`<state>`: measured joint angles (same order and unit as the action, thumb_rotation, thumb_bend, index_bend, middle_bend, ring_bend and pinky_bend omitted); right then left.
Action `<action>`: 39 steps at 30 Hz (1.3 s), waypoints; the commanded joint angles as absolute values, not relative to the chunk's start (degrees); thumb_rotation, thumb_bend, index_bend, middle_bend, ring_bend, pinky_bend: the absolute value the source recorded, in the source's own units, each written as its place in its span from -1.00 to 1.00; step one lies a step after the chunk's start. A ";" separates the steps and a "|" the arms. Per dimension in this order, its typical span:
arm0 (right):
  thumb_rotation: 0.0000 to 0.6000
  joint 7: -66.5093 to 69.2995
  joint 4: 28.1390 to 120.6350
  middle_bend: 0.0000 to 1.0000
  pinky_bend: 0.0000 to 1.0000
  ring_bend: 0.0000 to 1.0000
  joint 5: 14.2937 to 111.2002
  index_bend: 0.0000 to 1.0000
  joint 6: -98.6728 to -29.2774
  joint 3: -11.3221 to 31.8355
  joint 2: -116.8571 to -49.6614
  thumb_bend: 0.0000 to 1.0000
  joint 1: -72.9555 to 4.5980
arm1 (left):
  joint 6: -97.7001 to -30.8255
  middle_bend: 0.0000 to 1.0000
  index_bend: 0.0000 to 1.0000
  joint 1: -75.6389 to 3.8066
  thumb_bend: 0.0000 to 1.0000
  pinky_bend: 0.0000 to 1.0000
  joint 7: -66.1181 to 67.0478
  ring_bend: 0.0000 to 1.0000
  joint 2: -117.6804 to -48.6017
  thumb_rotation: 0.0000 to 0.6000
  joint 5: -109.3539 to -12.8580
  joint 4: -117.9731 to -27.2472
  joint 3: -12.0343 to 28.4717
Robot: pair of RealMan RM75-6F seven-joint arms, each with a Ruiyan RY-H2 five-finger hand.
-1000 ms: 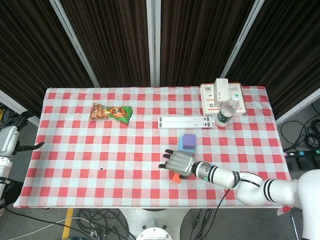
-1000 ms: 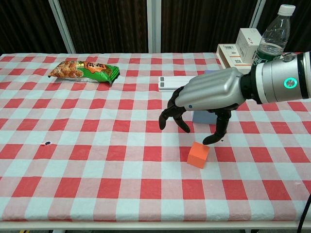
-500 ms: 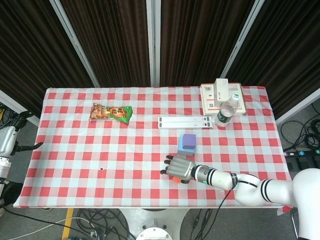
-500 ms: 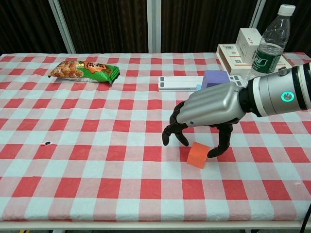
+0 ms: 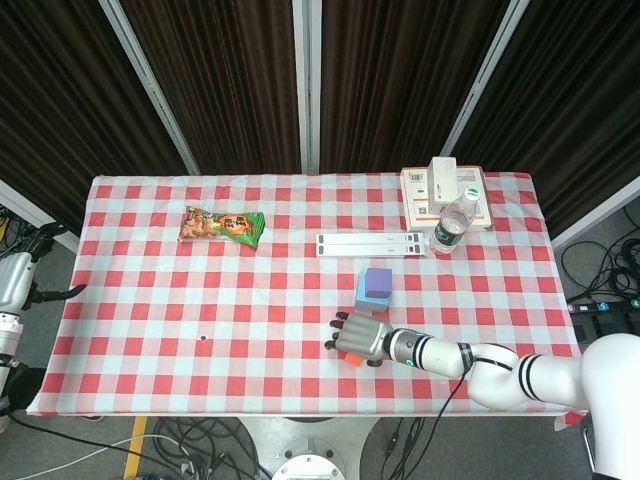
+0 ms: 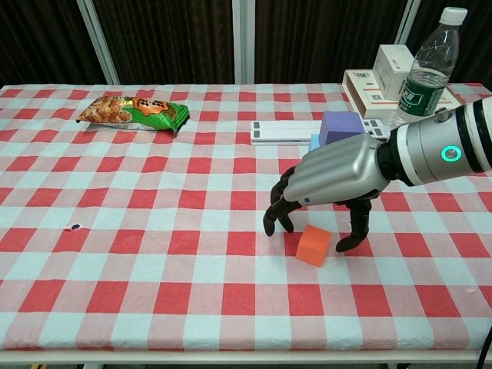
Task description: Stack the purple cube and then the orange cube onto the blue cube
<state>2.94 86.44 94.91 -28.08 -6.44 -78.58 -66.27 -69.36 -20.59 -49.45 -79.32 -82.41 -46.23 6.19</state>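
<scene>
A: What has changed since a second ago?
B: The right hand (image 6: 332, 178) has dropped lower over the orange cube (image 6: 314, 245); its fingers (image 6: 278, 213) are spread and curved down on either side of the cube, holding nothing.

A: And left to right across the table (image 5: 150, 330)?
B: The left hand (image 5: 22, 277) sits off the table's left edge; whether its fingers are open or closed, I cannot tell; a snack bag (image 6: 133, 112) lies at far left; a flat white bar (image 6: 281, 131) is near the middle; then the purple cube (image 6: 341, 126) sits on the blue cube (image 5: 362, 291), just behind the right hand; a water bottle (image 6: 427, 66) and white boxes (image 6: 378, 75) stand at far right.
</scene>
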 commanded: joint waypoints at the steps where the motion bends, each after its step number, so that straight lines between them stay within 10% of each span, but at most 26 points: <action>1: 1.00 2.85 85.75 -0.44 -0.78 -0.84 94.81 -0.63 -27.64 -6.51 -79.27 -0.68 -66.47 | -69.26 -0.56 -0.53 -20.57 -0.84 -0.43 -49.71 -0.69 -79.48 1.00 -82.31 -45.89 6.21; 39: 1.00 -1.25 86.96 -0.15 -0.76 -0.75 91.56 -0.46 -33.53 -2.25 -78.57 -0.56 -64.48 | -69.99 -0.56 -0.53 -20.33 -0.84 -0.43 -50.60 -0.69 -78.98 1.00 -82.73 -46.03 6.08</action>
